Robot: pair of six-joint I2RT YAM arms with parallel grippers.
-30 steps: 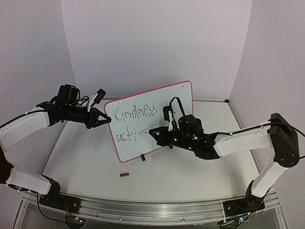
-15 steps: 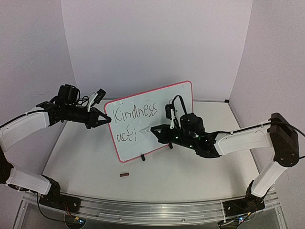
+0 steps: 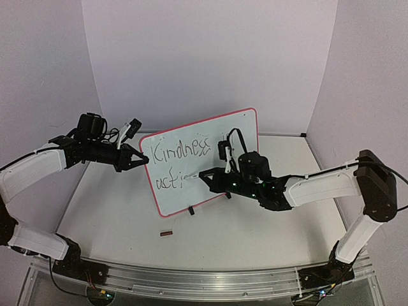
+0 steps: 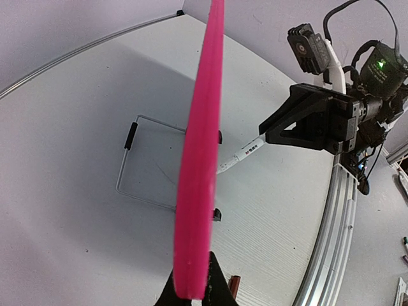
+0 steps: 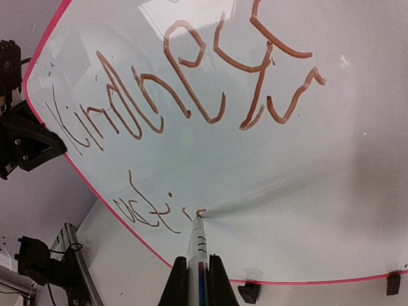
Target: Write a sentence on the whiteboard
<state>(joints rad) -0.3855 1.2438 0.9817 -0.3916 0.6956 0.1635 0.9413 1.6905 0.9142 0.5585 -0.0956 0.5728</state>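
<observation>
step: I am writing line two of the sentence (image 3: 182,152), after "acti" | whiteboard (image 3: 226,127) stands on table (image 3: 115,217), left gripper (image 3: 140,160) pinching its rim | right gripper (image 3: 210,175) pinches marker (image 3: 195,176), tip on whiteboard | next, I think: light rightward stroke

The upright whiteboard (image 3: 194,164) blocks mid-table; open table (image 3: 242,236) lies in front.
</observation>
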